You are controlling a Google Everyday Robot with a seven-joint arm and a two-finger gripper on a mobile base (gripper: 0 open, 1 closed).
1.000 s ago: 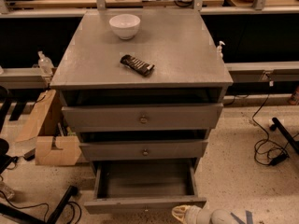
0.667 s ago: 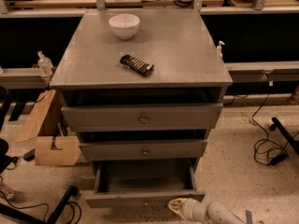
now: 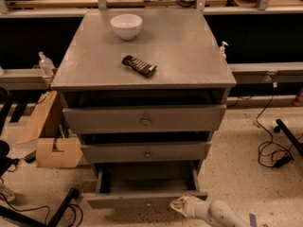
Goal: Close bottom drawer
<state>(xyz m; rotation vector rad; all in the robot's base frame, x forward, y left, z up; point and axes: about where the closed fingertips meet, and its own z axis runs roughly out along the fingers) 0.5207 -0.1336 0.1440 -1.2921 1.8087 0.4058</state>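
Note:
The bottom drawer (image 3: 142,199) is the lowest and narrowest of three grey drawers in the cabinet. It stands pulled out, its empty grey box showing, with a thin front panel and a small knob (image 3: 147,204). My gripper (image 3: 179,205) is at the bottom of the view, on a white arm coming in from the right. Its tip is against the right end of the drawer's front panel.
On the cabinet top (image 3: 189,51) sit a white bowl (image 3: 126,26) and a dark snack bar (image 3: 139,65). The top drawer (image 3: 144,119) and middle drawer (image 3: 146,151) are slightly out. Cardboard boxes (image 3: 52,145) stand at the left. Cables (image 3: 274,150) lie on the floor at the right.
My gripper has moved left and up from the lower right edge to the right end of the bottom drawer's front panel. The drawer looks pushed in a little.

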